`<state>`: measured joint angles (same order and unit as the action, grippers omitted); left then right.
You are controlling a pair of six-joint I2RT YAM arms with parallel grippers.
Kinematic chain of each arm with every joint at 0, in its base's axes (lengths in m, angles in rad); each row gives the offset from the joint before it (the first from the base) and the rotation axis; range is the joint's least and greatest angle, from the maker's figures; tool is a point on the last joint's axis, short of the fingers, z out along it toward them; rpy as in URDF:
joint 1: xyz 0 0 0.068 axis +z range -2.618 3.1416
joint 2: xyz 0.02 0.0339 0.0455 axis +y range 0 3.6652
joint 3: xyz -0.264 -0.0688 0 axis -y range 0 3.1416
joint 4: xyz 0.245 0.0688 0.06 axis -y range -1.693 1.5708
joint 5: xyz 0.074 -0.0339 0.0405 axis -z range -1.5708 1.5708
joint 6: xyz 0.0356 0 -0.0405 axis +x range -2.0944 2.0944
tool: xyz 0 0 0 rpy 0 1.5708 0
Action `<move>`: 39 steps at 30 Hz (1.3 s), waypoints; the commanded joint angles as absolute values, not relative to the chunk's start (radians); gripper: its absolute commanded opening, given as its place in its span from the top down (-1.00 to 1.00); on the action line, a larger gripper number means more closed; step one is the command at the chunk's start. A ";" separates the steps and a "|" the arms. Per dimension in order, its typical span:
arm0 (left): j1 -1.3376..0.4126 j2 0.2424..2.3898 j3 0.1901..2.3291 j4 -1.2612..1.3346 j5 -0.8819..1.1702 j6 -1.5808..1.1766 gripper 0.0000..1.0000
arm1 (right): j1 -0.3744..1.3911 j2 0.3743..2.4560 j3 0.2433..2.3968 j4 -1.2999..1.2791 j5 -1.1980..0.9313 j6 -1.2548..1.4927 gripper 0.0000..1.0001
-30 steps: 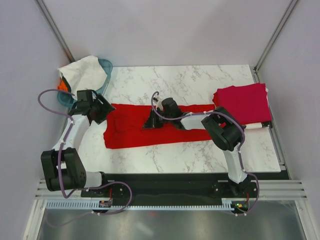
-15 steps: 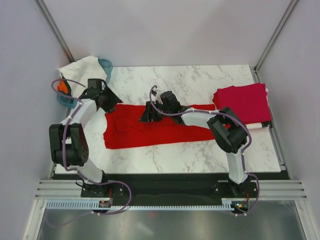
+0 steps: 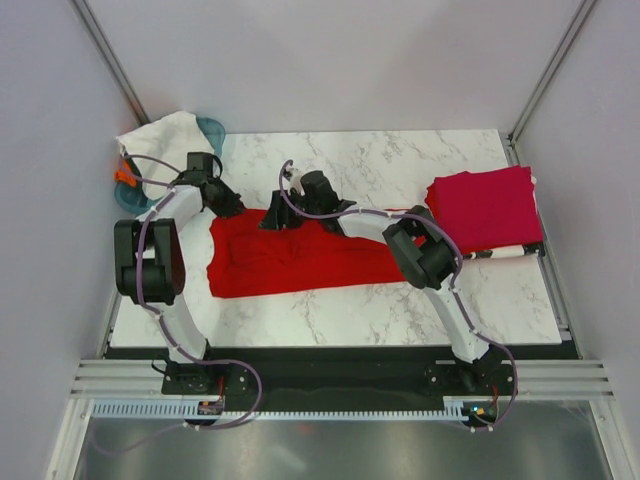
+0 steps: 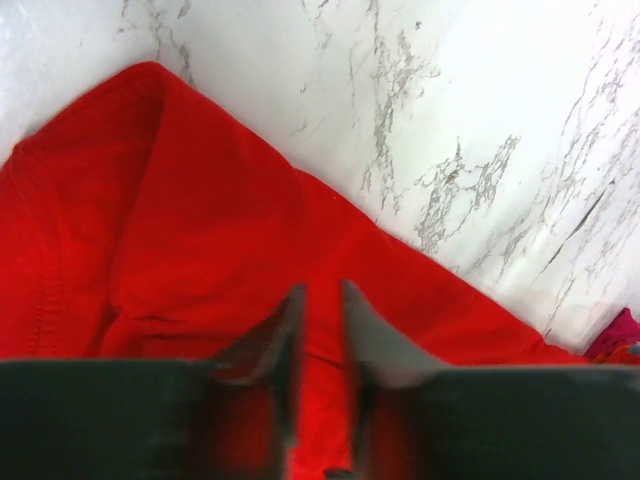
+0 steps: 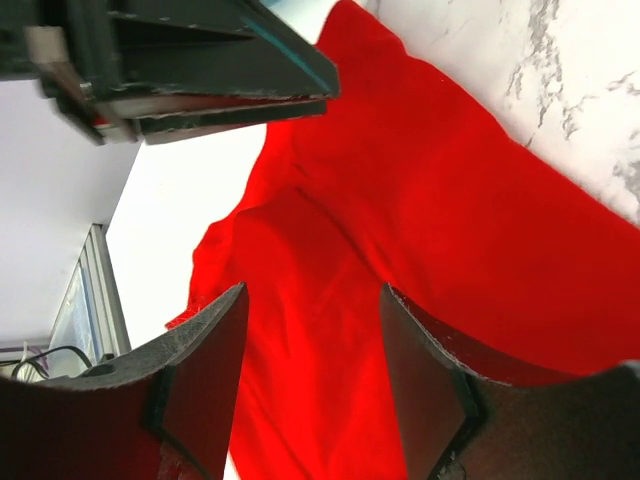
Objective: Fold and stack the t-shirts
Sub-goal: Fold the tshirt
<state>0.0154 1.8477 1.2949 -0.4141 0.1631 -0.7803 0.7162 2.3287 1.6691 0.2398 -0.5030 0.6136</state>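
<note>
One creased red t-shirt (image 3: 300, 265); left hand (image 4: 322, 290) narrow astride cloth, grip unclear; right hand (image 5: 312, 292) wide, empty.

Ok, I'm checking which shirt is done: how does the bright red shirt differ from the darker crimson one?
The red shirt lies in a long, rumpled band across the middle of the table; the crimson shirt is a compact folded rectangle at the right edge. The red shirt is brighter, the crimson shirt deeper and pinker. Both are plain cloth.
</note>
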 commanded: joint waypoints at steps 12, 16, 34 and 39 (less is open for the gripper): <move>0.015 1.943 1.301 -0.439 0.158 -0.853 0.95 | 0.726 2.465 1.732 0.426 -0.681 0.719 -0.25; 0.014 1.985 1.304 -0.454 0.161 -0.862 0.96 | 0.732 2.453 1.706 0.446 -0.707 0.729 -0.24; 0.014 2.040 1.384 -0.587 0.078 -0.873 0.95 | 0.816 2.232 1.435 0.475 -0.813 0.635 -0.12; 0.014 2.030 1.385 -0.589 0.075 -0.867 0.95 | 0.830 2.065 1.290 0.473 -0.781 0.601 -0.21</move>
